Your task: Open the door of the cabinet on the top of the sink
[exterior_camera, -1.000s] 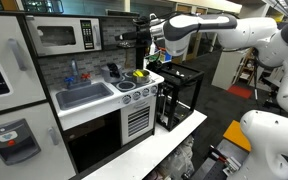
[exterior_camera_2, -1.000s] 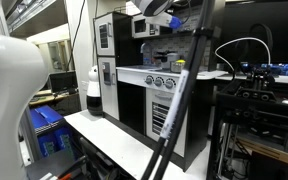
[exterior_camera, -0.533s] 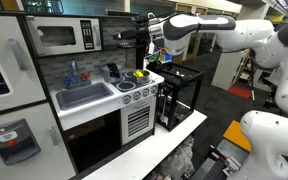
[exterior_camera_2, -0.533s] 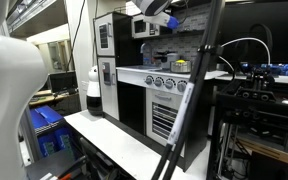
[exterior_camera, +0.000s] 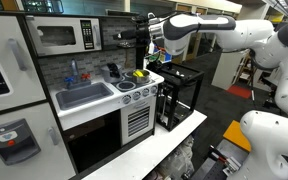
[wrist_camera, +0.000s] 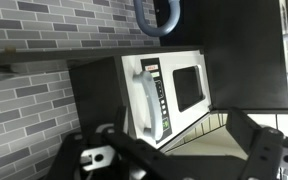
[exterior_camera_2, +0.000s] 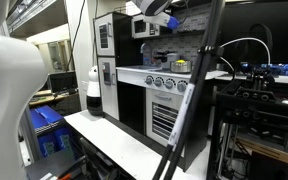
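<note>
The white microwave-like cabinet (exterior_camera: 66, 37) sits above the grey sink (exterior_camera: 84, 96) in the toy kitchen. Its white-framed door (exterior_camera: 56, 38) with the dark window looks shut, and the button panel (exterior_camera: 87, 36) is on its right. My gripper (exterior_camera: 114, 38) hangs at cabinet height just to the right of it, apart from it. In the wrist view the cabinet (wrist_camera: 169, 95) appears upside down, with the door window (wrist_camera: 187, 87) and a white handle (wrist_camera: 141, 95) ahead of my gripper (wrist_camera: 174, 152). The dark fingers (wrist_camera: 254, 145) stand wide apart, empty.
A stove with pots (exterior_camera: 134, 76) lies right of the sink, with a white, dark-slatted oven door (exterior_camera: 94, 138) below. The tall white fridge (exterior_camera: 9, 90) stands at the left. A black frame rack (exterior_camera: 179, 95) stands on the white table (exterior_camera: 154, 148). Grey brick backsplash (wrist_camera: 44, 60) is behind.
</note>
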